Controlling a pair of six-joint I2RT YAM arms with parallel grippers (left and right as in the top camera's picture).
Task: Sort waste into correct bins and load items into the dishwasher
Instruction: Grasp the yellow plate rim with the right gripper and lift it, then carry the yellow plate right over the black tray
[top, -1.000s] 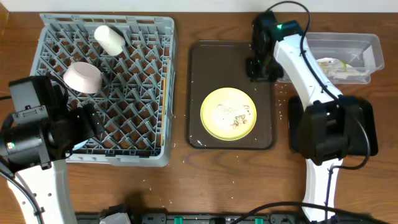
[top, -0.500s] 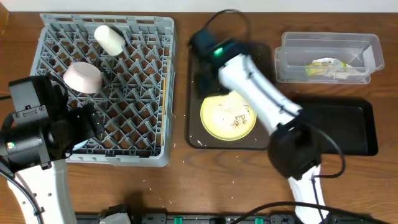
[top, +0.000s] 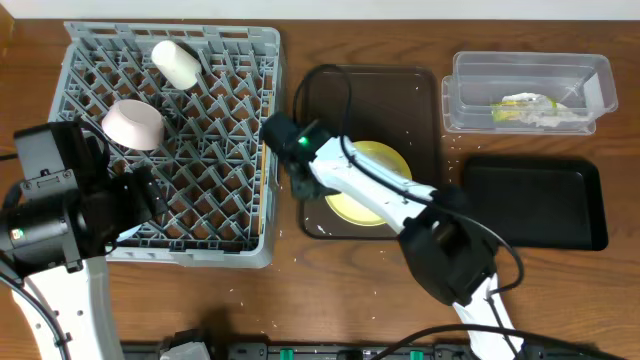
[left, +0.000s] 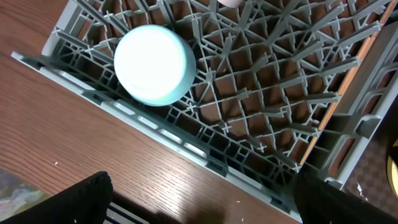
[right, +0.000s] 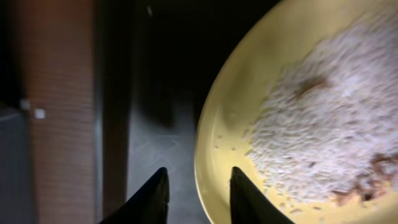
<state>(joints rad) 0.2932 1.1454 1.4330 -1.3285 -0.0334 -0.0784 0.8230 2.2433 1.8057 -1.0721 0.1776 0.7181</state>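
The right tool (right: 198, 198) sits at the 9 o'clock edge of the pale yellow plate (top: 388, 162), fingers (right: 158, 190) parted astride its rim and gripping nothing (whether they touch it I cannot tell); the plate, strewn with rice crumbs (right: 311, 124), lies on the brown serving tray (top: 400, 95). At that tray's 9 o'clock on the tabletop (top: 300, 290), the left tool (left: 205, 208) hangs wide open and empty over the 7 o'clock corner of the dish rack (top: 230, 60), near the upturned light blue bowl (left: 154, 64).
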